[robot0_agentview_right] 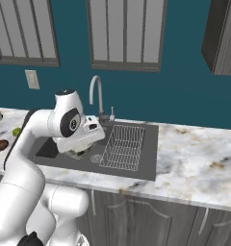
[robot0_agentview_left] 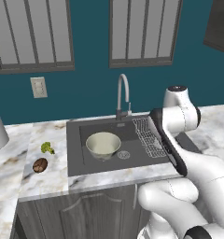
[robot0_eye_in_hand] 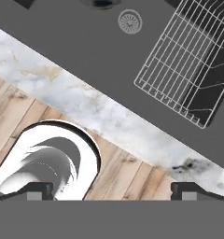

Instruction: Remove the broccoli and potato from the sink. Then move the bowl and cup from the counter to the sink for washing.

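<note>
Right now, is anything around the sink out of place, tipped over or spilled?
Nothing stands out. The bowl sits upright in the sink near the drain. The broccoli and potato lie on the counter to the left. The wire rack sits level. No spill shows.

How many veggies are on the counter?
2: the broccoli and the potato, side by side on the counter left of the sink.

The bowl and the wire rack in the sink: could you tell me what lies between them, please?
In the left base view, the round drain sits on the sink floor between the bowl and the wire rack.
</note>
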{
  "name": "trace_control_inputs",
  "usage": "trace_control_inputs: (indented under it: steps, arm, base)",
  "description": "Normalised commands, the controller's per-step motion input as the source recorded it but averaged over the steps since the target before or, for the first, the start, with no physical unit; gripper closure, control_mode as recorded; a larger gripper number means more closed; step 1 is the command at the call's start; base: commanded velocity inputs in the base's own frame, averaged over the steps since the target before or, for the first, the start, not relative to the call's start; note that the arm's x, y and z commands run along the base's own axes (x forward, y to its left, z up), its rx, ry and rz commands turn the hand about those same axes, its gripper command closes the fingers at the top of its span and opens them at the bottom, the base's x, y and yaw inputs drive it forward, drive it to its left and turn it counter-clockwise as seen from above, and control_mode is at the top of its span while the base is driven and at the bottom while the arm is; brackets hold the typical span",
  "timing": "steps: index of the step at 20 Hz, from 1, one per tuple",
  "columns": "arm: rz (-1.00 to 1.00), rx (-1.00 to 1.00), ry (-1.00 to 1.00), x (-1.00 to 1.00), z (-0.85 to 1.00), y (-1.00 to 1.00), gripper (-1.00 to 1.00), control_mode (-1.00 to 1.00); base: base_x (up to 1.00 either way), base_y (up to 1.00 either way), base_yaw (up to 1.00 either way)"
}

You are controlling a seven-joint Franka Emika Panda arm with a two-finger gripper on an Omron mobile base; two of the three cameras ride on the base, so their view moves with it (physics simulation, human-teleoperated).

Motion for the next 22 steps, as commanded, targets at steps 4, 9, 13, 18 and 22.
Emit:
trace_control_inputs:
  steps: [4, 9, 13, 18, 22]
  arm:
    - [-0.31, -0.11, -0.11, -0.09, 0.01, -0.27, -1.0, -1.0]
    - [-0.27, -0.13, 0.0, 0.0, 0.0, -0.3, -1.0, -1.0]
    - [-0.24, -0.13, 0.05, 0.0, 0.0, -0.3, -1.0, -1.0]
    - [-0.19, -0.06, 0.09, 0.0, 0.1, -0.33, -1.0, -1.0]
    - [-0.11, 0.0, 0.15, 0.0, 0.17, -0.32, -1.0, -1.0]
  base:
    - [0.0, 0.0, 0.0]
    - [0.0, 0.0, 0.0]
    - [0.0, 0.0, 0.0]
    - [0.0, 0.0, 0.0]
    - [0.0, 0.0, 0.0]
